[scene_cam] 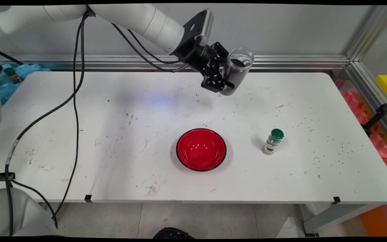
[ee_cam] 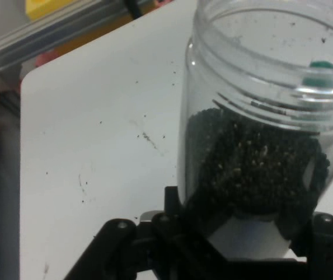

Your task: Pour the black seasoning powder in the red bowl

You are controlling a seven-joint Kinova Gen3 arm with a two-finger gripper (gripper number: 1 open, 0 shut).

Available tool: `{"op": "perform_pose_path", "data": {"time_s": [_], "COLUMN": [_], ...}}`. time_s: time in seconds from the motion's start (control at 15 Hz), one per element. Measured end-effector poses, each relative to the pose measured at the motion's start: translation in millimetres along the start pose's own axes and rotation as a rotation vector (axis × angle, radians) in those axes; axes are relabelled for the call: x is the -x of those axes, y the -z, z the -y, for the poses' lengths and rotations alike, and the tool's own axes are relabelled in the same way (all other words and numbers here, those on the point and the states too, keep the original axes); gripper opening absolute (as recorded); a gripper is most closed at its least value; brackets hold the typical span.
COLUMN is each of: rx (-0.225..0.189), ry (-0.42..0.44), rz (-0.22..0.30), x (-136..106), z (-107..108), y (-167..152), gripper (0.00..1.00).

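Up above the bench's (scene_cam: 79,161) far side, the end effector (scene_cam: 221,80) is clamped around a clear open jar (scene_cam: 236,69) partly filled with dark grains, tilted. Bare surface lies beneath it. Nearer me sit a red bowl (scene_cam: 201,149) and, well right, a green-capped shaker (scene_cam: 273,141), upright.

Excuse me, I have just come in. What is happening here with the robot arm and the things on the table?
The white arm holds a clear open jar of small dark grains in its gripper, raised above the far side of the white table. The jar is tilted a little and has no lid. Nearer on the table a red bowl stands empty, and to its right stands a small spice bottle with a green cap. Dark specks lie scattered on the table's right part.
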Motion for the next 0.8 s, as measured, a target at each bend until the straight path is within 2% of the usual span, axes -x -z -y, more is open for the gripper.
{"op": "perform_pose_path", "data": {"time_s": [0.8], "rx": [0.039], "ry": [-0.321], "rz": [0.056], "x": [4], "z": [-14], "y": [4], "gripper": [0.00]}}
